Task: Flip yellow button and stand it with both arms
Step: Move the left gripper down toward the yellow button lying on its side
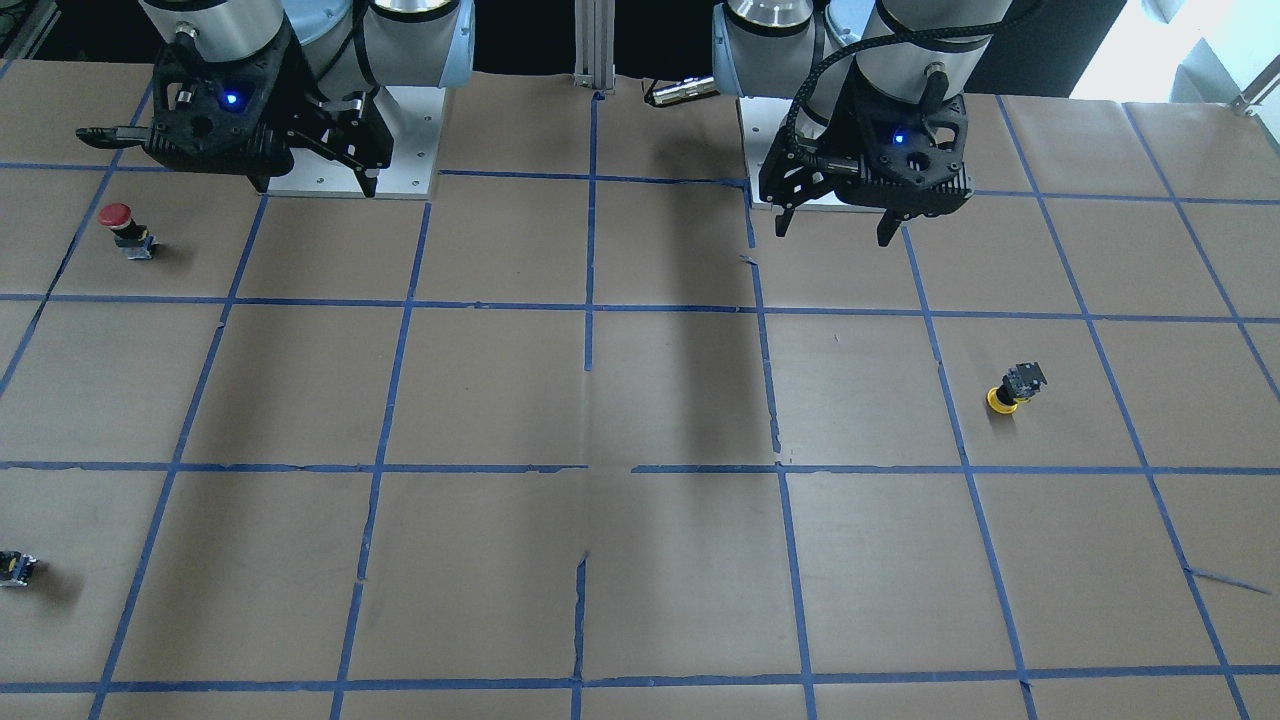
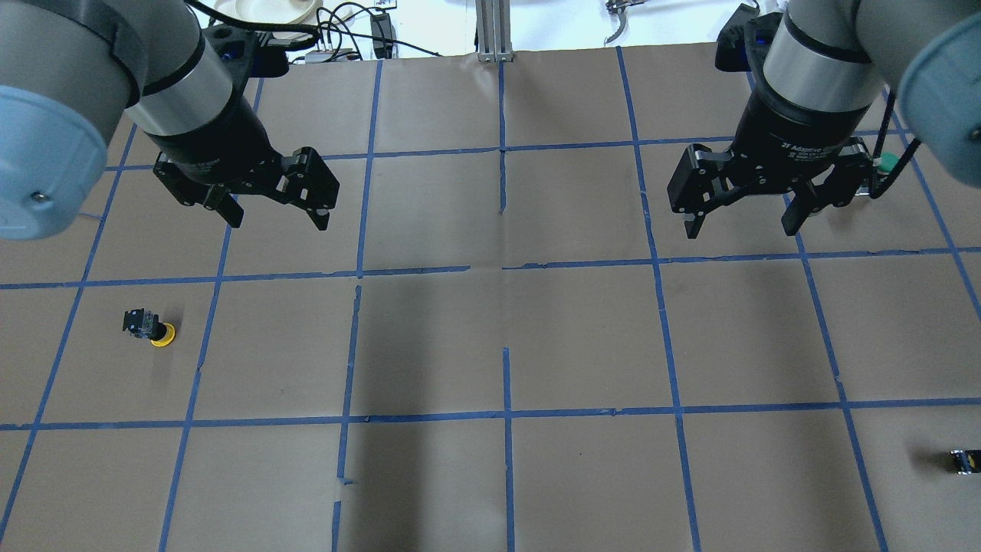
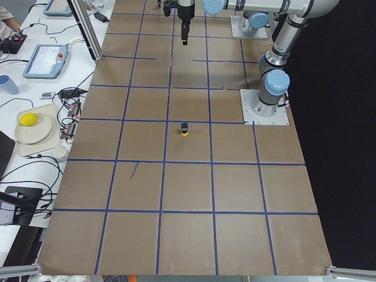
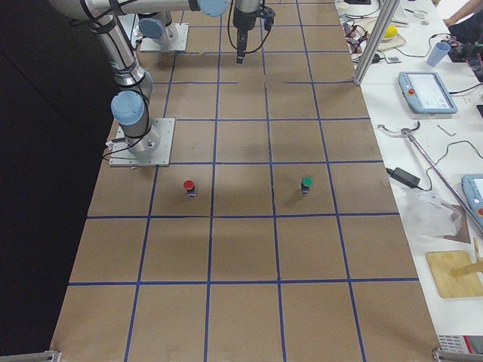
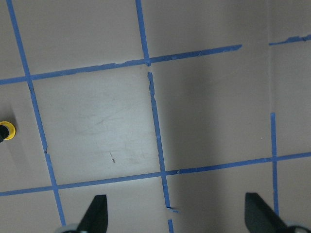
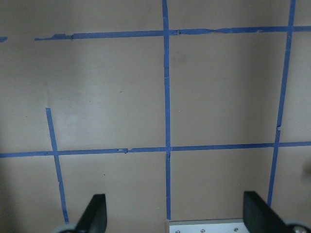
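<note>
The yellow button [image 1: 1014, 389] stands upside down on the brown paper, its yellow cap against the surface and its black body sticking up. It also shows in the overhead view [image 2: 150, 327], the exterior left view [image 3: 184, 129] and at the left edge of the left wrist view [image 5: 6, 131]. My left gripper [image 2: 277, 220] hangs open and empty above the table, well back from the button; it also shows in the front view [image 1: 833, 230]. My right gripper [image 2: 739, 228] is open and empty on the far side of the table [image 1: 315, 183].
A red-capped button [image 1: 125, 228] stands near the right arm's base. A green-capped button [image 4: 306, 183] stands beyond it. Operators' desks with tablets and cables flank the table.
</note>
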